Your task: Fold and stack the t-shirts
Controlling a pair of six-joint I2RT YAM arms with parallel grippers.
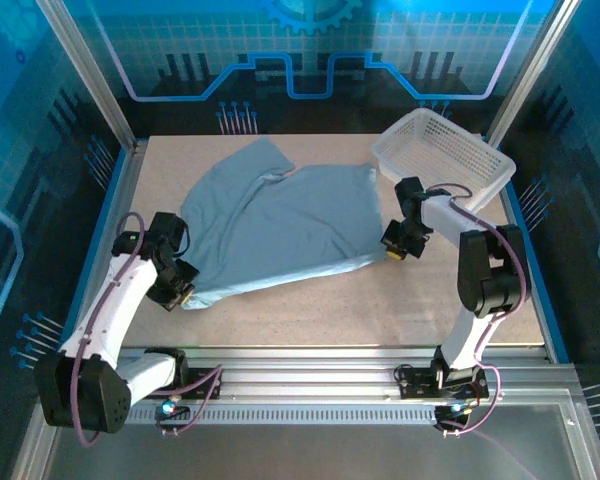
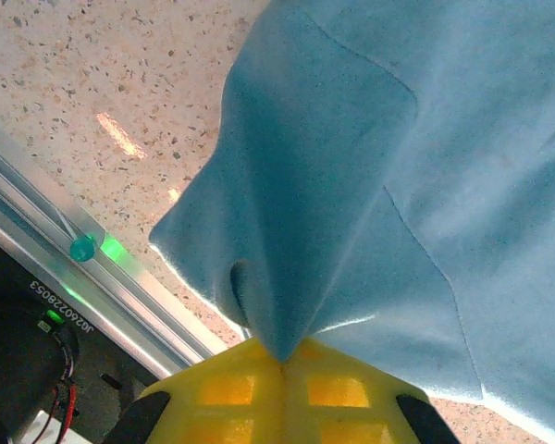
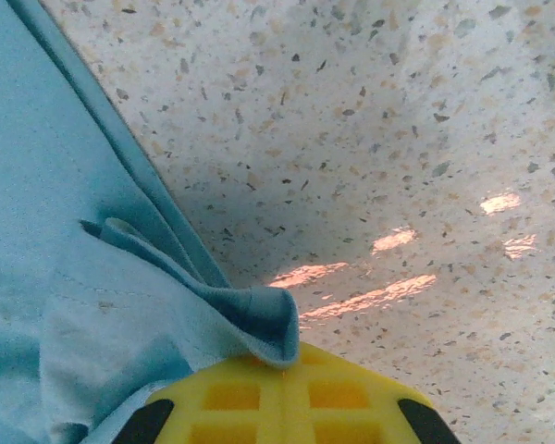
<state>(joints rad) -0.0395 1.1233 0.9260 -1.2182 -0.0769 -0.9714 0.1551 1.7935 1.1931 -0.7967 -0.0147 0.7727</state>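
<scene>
Yellow fingers (image 2: 227, 388) of the left gripper (image 2: 282, 363) meet, pinching the near-left corner of the t-shirt (image 1: 280, 225); the right gripper (image 3: 282, 365) likewise clamps the near-right hem corner. Between them the pale blue shirt lies spread and rumpled on the speckled table (image 1: 400, 300). A serial label (image 2: 60, 301) below the table edge is upside down, but legible. A white lattice basket (image 1: 445, 160) stands far right; blue-lit panels (image 1: 310, 40) enclose the cell.

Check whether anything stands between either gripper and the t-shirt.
Nothing visible does. The left gripper and right gripper each pinch a near corner of the t-shirt; the white lattice basket sits at the far right.
</scene>
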